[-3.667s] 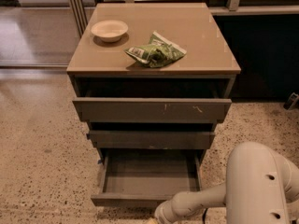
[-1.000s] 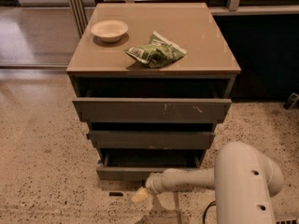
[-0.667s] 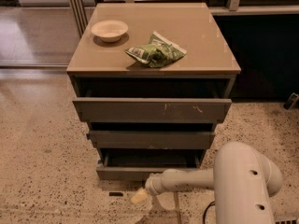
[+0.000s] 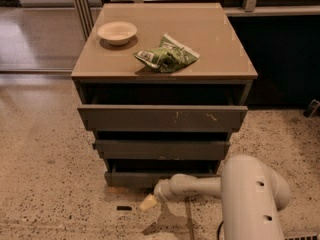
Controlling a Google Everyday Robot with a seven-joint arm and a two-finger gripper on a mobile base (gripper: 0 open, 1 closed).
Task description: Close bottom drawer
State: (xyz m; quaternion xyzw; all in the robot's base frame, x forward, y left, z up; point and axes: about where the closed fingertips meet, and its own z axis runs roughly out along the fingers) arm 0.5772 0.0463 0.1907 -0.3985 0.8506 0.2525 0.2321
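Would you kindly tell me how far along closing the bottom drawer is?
Mostly done: the bottom drawer is nearly in, a narrow dark gap showing above its front. In hand: the gripper sits low, just before that front. Left: a final push until flush.

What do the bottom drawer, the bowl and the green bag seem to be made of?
Bottom drawer: likely wood or laminate, grey-brown and matt, judging by its flat, dull front.
Bowl: perhaps ceramic or plastic; it is pale and smooth with a soft sheen.
Bag: thin plastic foil, crumpled, with shiny creases.
The hand is low in front of the drawer, near the floor.
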